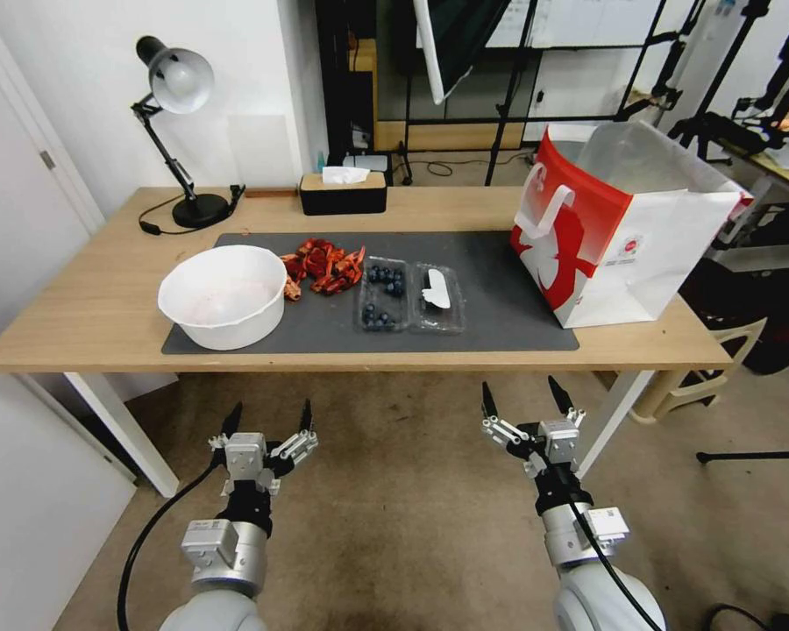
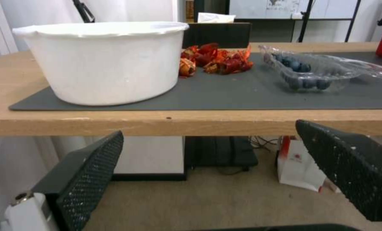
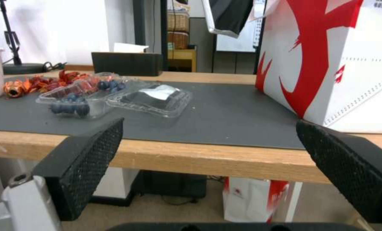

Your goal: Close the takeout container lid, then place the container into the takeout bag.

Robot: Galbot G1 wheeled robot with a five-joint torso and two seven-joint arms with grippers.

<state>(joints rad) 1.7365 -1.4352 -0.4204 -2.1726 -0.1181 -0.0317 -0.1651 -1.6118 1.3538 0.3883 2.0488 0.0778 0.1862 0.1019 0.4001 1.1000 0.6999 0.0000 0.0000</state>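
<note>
The takeout container (image 1: 383,294) lies splayed open on the grey mat (image 1: 491,280), its blueberry-filled tray on the side toward the white bowl (image 1: 223,294) and the lid (image 1: 438,298), label sticker showing, flat on the side toward the takeout bag (image 1: 618,230); tray and lid join along their long edge, so closing looks like a matter of folding the lid over toward the bowl. A heap of red crayfish shells (image 1: 323,265) sits just beside the container, between it and the bowl, on the far side. The bag stands upright with its mouth open at the mat's end, well apart from the container and on the lid's side, which seems to leave it ready to take the closed box from above. A tissue box (image 1: 343,192) and a desk lamp (image 1: 181,131) stand behind the mat, farther from the container than the shells. Neither arm has reached the worktop (image 1: 88,307): the left gripper (image 1: 266,419) hangs just short of its near edge, at about table-top height, in front of the bowl, and the right gripper (image 1: 528,400) hangs likewise, in front of the gap between container and bag. Both point about level and forward toward the worktop, each with jaws released, spread wide and grasping nothing. I judge the lid-closing step not yet begun.
</note>
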